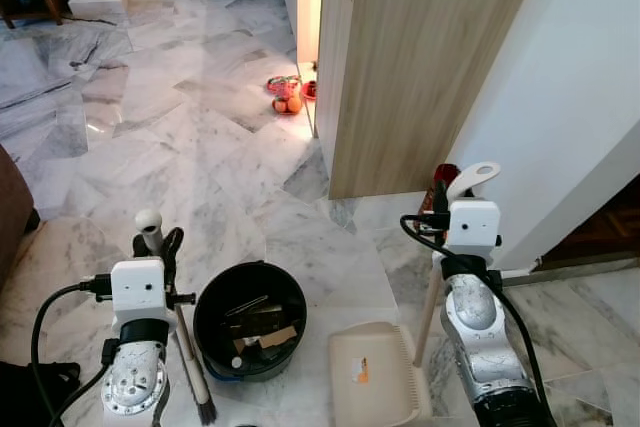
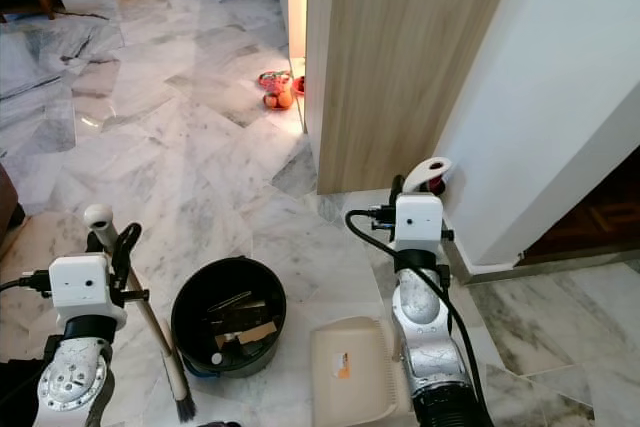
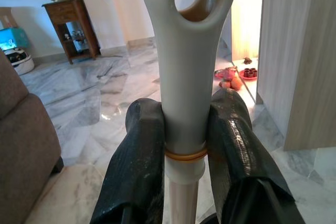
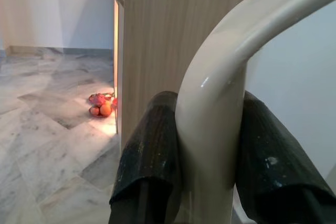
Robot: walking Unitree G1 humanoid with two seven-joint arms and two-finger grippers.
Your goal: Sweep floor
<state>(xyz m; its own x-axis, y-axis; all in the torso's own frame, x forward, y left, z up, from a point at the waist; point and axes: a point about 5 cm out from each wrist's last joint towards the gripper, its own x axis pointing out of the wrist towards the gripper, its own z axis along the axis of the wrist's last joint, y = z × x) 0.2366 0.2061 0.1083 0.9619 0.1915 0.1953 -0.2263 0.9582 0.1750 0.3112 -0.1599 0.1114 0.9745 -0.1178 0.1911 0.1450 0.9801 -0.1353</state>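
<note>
Head views: the left tool (image 1: 158,245) grips a broom (image 1: 190,352) whose bristles touch the marble floor (image 1: 200,147) beside a black bin (image 1: 250,319) of scraps. The right tool (image 2: 420,187) holds the dustpan (image 2: 348,372), its pan cut off below.

Left wrist view: both fingers (image 3: 139,166) clamp the broom's handle.

Right wrist view: both fingers (image 4: 152,150) pinch the curved dustpan handle.

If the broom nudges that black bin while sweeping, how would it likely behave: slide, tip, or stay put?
The black bin would probably slide rather than tip: it looks wide and low, and it stands on glossy marble floor. It seems light, holding only a few scraps, so a small push from the broom in the left claw might move it.
</note>
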